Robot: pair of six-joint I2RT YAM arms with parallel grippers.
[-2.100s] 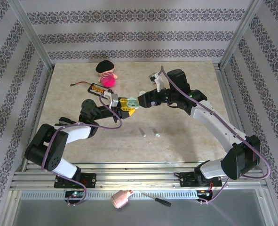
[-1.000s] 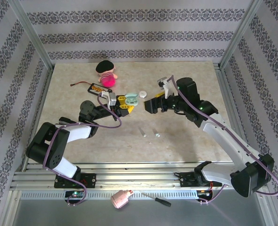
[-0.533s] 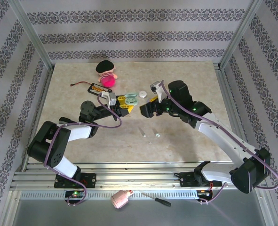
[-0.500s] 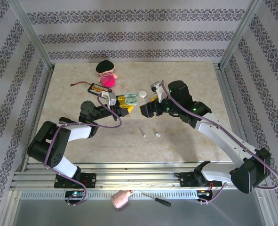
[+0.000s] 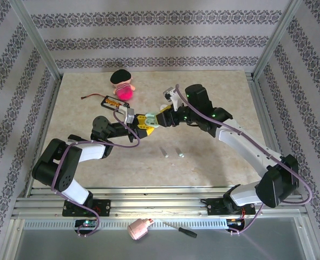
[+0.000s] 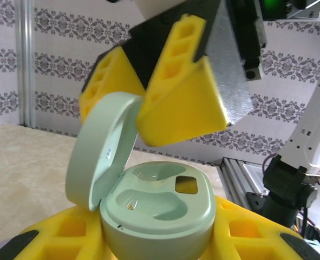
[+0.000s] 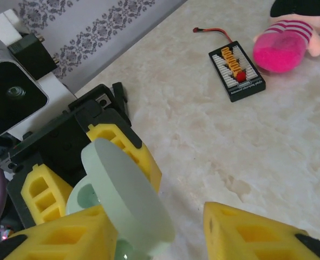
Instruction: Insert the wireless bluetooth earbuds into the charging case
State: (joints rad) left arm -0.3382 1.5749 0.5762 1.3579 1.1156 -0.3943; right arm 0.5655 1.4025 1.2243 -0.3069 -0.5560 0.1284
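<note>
Broadly, the beige marbled worktop (image 5: 219,92) carried a plush doll in a black hat and pink dress (image 5: 122,85) at the back, with a black charger board with an orange label (image 5: 112,101) just beside it. A pale-green pebble-shaped charging case (image 6: 157,216) was held above mid-worktop with its lid up. Two whitish stem-shaped earbuds (image 5: 164,152) lay loose nearer the front, well apart from it. The left gripper (image 5: 142,120), its arm stretched out, clamped the case. The right gripper (image 7: 157,235), its arm reaching leftward, spread its yellow fingers either side of the lid.
</note>
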